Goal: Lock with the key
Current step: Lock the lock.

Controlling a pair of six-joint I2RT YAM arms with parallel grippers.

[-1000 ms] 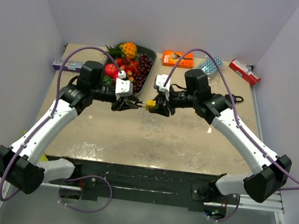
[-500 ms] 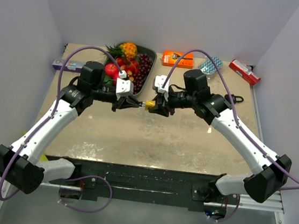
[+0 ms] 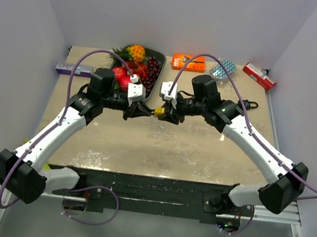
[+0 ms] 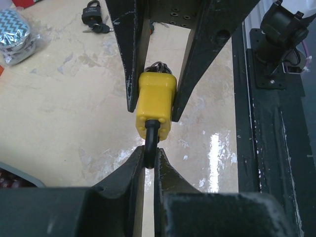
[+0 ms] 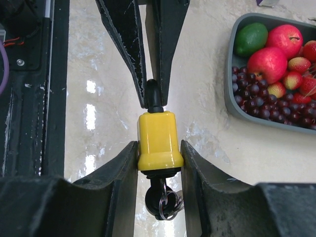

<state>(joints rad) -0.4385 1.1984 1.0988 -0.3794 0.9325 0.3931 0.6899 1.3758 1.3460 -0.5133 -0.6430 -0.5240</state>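
Soft, even white light falls from above in the top view. The pale grey walls [image 3: 20, 23] look flat, and the beige marbled desk [image 3: 161, 147] shows only faint shadows under the 2 arms. In both wrist views the glossy desk throws bright white glare patches toward its near edge. The yellow plastic-cased padlock [image 5: 158, 140] is sharp and well lit there. The black fingers [image 5: 64, 202] nearest each lens are soft, almost featureless dark masses along the bottom of the frame.
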